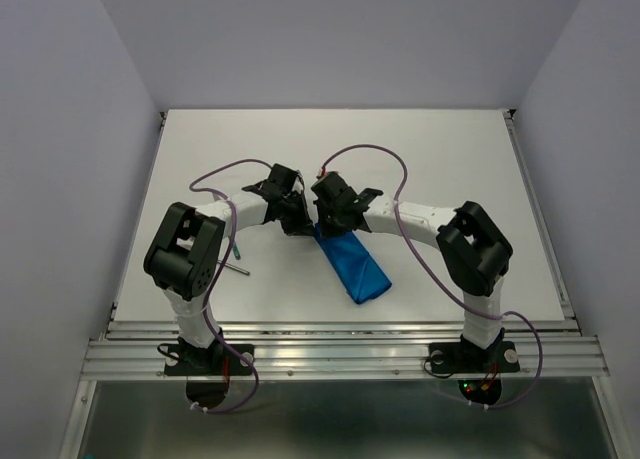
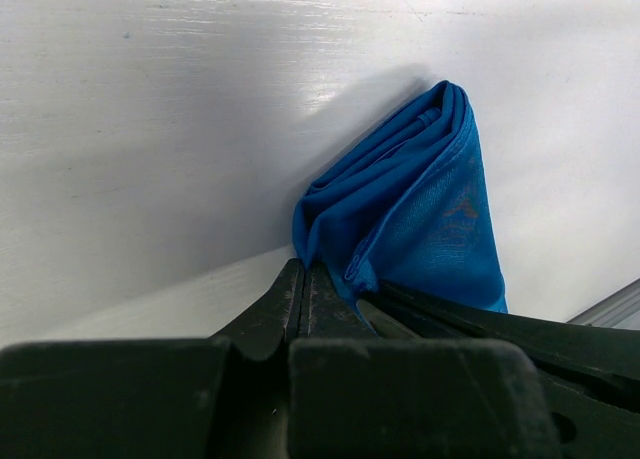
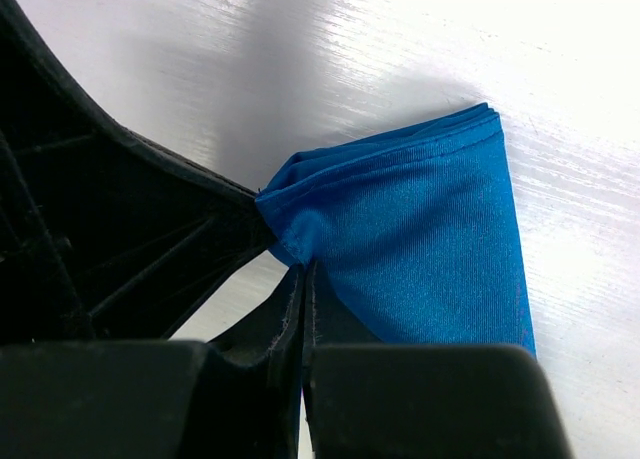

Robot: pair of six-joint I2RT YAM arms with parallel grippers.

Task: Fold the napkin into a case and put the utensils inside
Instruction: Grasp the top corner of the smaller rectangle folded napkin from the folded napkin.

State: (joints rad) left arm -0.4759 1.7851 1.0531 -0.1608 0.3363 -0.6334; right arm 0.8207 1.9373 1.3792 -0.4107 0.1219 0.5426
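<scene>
One napkin (image 1: 356, 269), two utensils (image 1: 238, 268), two robot arms (image 1: 186, 251)

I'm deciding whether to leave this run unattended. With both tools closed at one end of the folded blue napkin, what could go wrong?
1. The left tool and right tool pinch the napkin only at its far end; lifting may let the layers fall open.
2. The tools sit almost touching, so they could collide.
3. The utensils lie partly under the left arm, awkward to reach.

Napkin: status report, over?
Left claw and right claw shut on far end of napkin. Napkin folded narrow, lying on table. Utensils outside it, by left arm.
</scene>
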